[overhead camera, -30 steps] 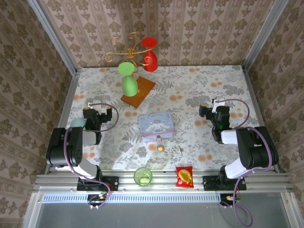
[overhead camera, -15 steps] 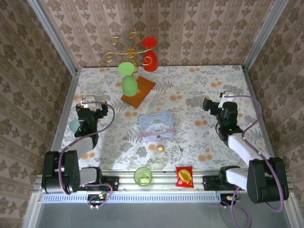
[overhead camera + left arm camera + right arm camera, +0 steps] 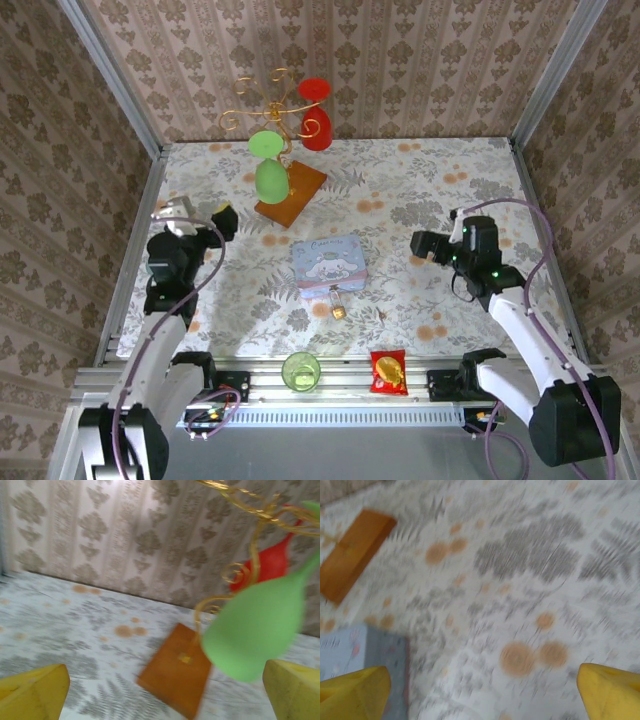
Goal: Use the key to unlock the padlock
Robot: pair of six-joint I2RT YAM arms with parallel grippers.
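Left gripper (image 3: 200, 222) and right gripper (image 3: 424, 246) both stand spread wide, with nothing between the fingers. The padlock (image 3: 338, 306) lies on the tabletop (image 3: 440, 180) just at the near edge of the blue tin (image 3: 330, 262), well apart from both. The key is too small to place. Probably the best course is a slow descent clear of the tin, steadying the lock body first.

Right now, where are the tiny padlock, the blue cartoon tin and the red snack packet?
padlock (image 3: 339, 311), top view, on its brass body.
blue cartoon tin (image 3: 330, 263), top view, on the lid's middle.
red snack packet (image 3: 388, 372), top view, on the packet's middle.
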